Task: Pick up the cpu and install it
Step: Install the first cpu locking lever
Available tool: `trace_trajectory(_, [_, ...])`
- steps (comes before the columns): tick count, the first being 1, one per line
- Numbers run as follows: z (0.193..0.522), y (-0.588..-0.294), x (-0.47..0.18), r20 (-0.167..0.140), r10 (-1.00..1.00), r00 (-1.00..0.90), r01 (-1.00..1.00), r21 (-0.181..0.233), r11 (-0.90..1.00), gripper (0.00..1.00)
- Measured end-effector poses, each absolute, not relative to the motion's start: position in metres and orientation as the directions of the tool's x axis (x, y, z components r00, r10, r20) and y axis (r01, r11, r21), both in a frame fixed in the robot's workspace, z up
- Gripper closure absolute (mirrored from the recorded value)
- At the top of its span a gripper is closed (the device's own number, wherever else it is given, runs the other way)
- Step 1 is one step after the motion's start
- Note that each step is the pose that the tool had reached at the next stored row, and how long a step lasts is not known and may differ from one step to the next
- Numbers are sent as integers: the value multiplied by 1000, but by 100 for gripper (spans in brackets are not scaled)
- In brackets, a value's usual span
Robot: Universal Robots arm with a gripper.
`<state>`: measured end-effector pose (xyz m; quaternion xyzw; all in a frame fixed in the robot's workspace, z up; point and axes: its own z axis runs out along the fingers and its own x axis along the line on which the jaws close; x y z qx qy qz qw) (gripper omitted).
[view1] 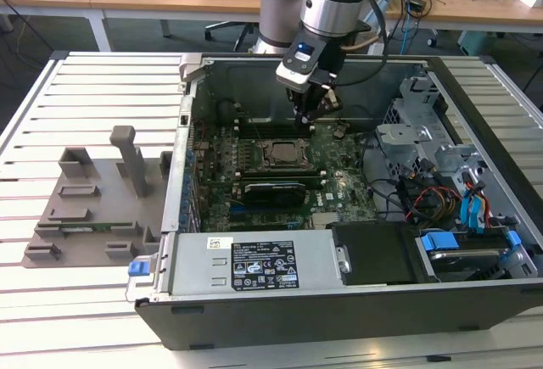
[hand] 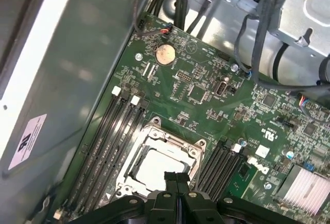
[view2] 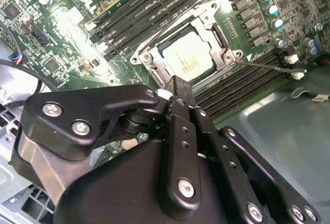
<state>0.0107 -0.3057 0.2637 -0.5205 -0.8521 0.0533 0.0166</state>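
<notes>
Centre of the exterior view: the cpu lies seated in the motherboard socket — the gripper hangs close above, its 2 fingers pressed together, holding nothing.

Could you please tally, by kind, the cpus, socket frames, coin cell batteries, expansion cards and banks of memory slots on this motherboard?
cpu: 1
socket frame: 1
coin cell battery: 1
black expansion card: 1
banks of memory slots: 2, one on each side of the socket
Total: 6
</notes>
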Motion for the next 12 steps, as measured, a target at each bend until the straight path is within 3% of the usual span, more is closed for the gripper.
trace_trajectory(12, [264, -306, 11, -27, 816, -578, 813, -108, 572, 89])
